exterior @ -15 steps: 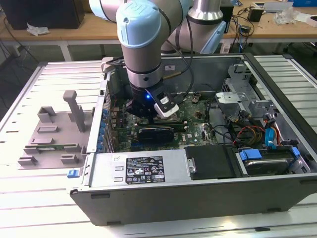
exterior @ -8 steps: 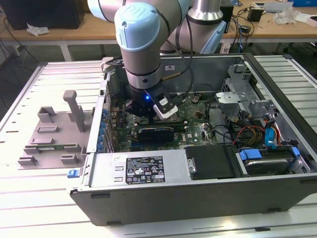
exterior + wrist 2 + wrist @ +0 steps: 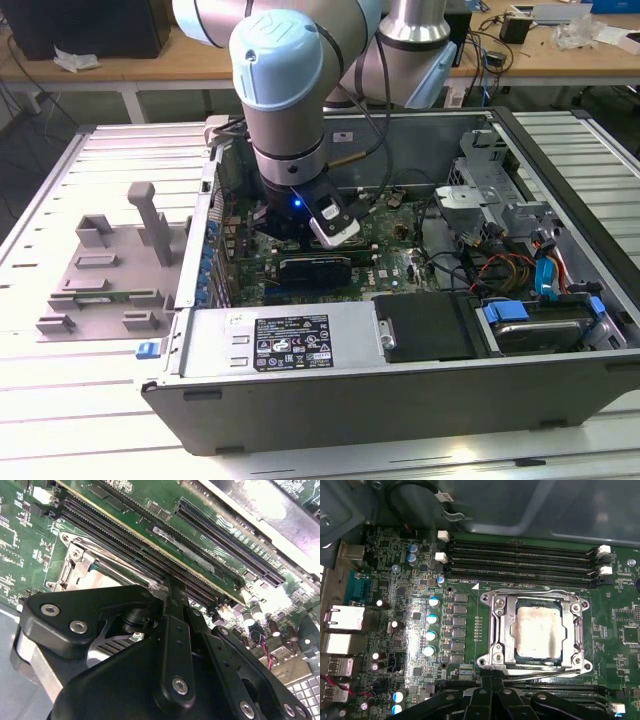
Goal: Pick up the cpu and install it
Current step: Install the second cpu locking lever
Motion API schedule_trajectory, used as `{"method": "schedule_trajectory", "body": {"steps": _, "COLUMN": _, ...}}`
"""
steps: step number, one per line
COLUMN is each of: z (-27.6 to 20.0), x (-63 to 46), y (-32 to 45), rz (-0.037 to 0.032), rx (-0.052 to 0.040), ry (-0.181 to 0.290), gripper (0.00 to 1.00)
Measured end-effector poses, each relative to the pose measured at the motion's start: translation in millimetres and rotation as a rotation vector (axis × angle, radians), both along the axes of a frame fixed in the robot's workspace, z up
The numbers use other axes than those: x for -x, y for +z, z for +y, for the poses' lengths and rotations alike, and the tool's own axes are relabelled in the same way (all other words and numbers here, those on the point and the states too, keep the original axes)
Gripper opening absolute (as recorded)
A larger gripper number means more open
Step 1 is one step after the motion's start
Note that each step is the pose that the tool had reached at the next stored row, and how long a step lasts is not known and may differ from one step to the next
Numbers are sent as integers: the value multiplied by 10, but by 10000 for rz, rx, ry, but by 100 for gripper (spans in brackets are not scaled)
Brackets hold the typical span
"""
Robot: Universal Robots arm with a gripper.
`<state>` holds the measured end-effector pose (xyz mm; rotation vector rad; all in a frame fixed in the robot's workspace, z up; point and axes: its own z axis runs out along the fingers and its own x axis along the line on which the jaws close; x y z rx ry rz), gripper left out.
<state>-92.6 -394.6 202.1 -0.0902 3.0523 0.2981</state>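
Cpu (image 3: 539, 632) sits in its socket, just beyond the clenched, empty gripper (image 3: 492, 682).

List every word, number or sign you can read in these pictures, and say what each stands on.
No text is legible.
Black sticker on the power supply: print and symbols, too small to read.
White sticker beside it: too small to read.
Motherboard: white lettering, blurred in both wrist views.
cpu: no legible marking on its top.
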Motion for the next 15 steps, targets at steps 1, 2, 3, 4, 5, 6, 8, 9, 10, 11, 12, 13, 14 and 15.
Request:
{"method": "schedule_trajectory", "body": {"steps": 1, "z": -1, "x": 0, "y": 0, "rz": 0, "rx": -11, "ry": 0, "gripper": 11}}
{"method": "schedule_trajectory", "body": {"steps": 2, "z": -2, "x": 0, "y": 0, "rz": -2, "rx": -52, "ry": -1, "gripper": 11}}
{"method": "schedule_trajectory", "body": {"steps": 3, "z": -3, "x": 0, "y": 0, "rz": -15, "rx": -121, "ry": 0, "gripper": 11}}
{"method": "schedule_trajectory", "body": {"steps": 4, "z": -2, "x": 0, "y": 0, "rz": -47, "rx": -242, "ry": 0, "gripper": 11}}
{"method": "schedule_trajectory", "body": {"steps": 5, "z": -2, "x": 1, "y": -3, "rz": -77, "rx": -341, "ry": -1, "gripper": 11}}
{"method": "schedule_trajectory", "body": {"steps": 6, "z": -3, "x": 4, "y": -7, "rz": -98, "rx": -415, "ry": -2, "gripper": 11}}
{"method": "schedule_trajectory", "body": {"steps": 8, "z": -8, "x": 9, "y": -17, "rz": -132, "rx": -559, "ry": -12, "gripper": 11}}
{"method": "schedule_trajectory", "body": {"steps": 9, "z": -9, "x": 10, "y": -22, "rz": -145, "rx": -626, "ry": -18, "gripper": 11}}
{"method": "schedule_trajectory", "body": {"steps": 10, "z": -17, "x": 10, "y": -25, "rz": -154, "rx": -682, "ry": -25, "gripper": 11}}
{"method": "schedule_trajectory", "body": {"steps": 11, "z": -23, "x": 10, "y": -26, "rz": -154, "rx": -689, "ry": -30, "gripper": 11}}
{"method": "schedule_trajectory", "body": {"steps": 12, "z": -32, "x": 10, "y": -26, "rz": -155, "rx": -688, "ry": -35, "gripper": 11}}
{"method": "schedule_trajectory", "body": {"steps": 13, "z": -58, "x": 10, "y": -27, "rz": -157, "rx": -698, "ry": -48, "gripper": 11}}
{"method": "schedule_trajectory", "body": {"steps": 14, "z": -65, "x": 11, "y": -26, "rz": -155, "rx": -700, "ry": -52, "gripper": 11}}
{"method": "schedule_trajectory", "body": {"steps": 15, "z": -69, "x": 11, "y": -26, "rz": -155, "rx": -715, "ry": -55, "gripper": 11}}
